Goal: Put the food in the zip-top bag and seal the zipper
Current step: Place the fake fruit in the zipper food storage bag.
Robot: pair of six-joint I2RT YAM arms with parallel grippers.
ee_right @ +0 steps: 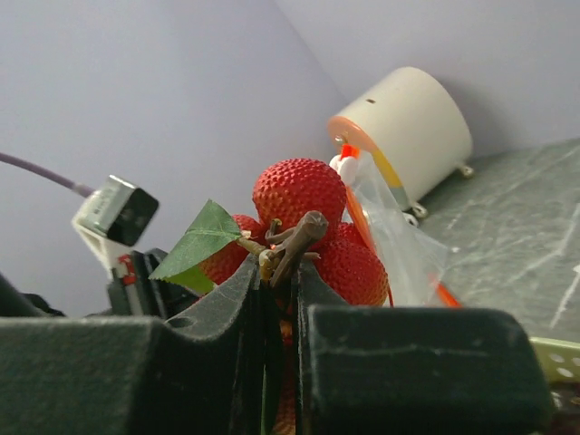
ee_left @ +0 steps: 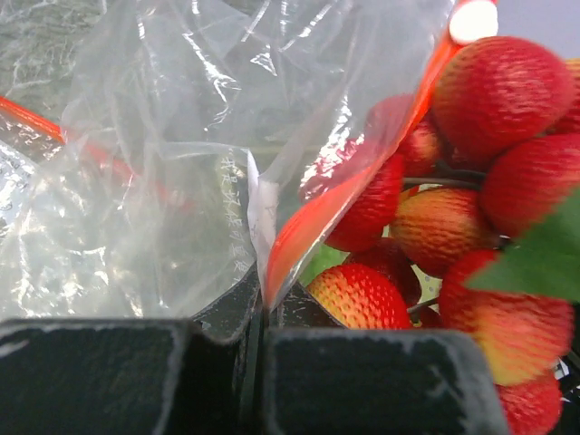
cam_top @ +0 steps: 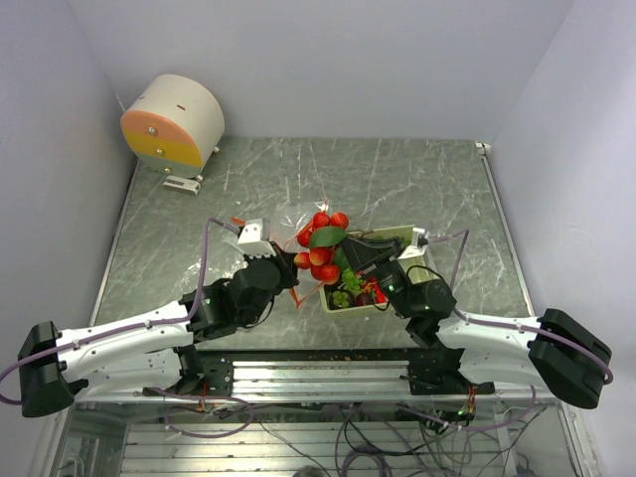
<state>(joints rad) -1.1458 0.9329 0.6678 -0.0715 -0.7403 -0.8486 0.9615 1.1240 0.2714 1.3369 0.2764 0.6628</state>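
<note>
Over the middle of the table (cam_top: pixel 417 179), the right gripper (ee_right: pixel 279 272) pinches the brown stem of a lychee bunch (ee_right: pixel 299 195) and holds the red fruit at the mouth of the clear bag (ee_left: pixel 154 181), where a few lychees show through the plastic. The left gripper (ee_left: pixel 263 319) has its jaws pressed together on the bag's edge at the orange-red zipper strip (ee_left: pixel 308 227). Other toy pieces (cam_top: pixel 350 290) lie in the pale green basket (cam_top: pixel 397 232) under the right arm.
</note>
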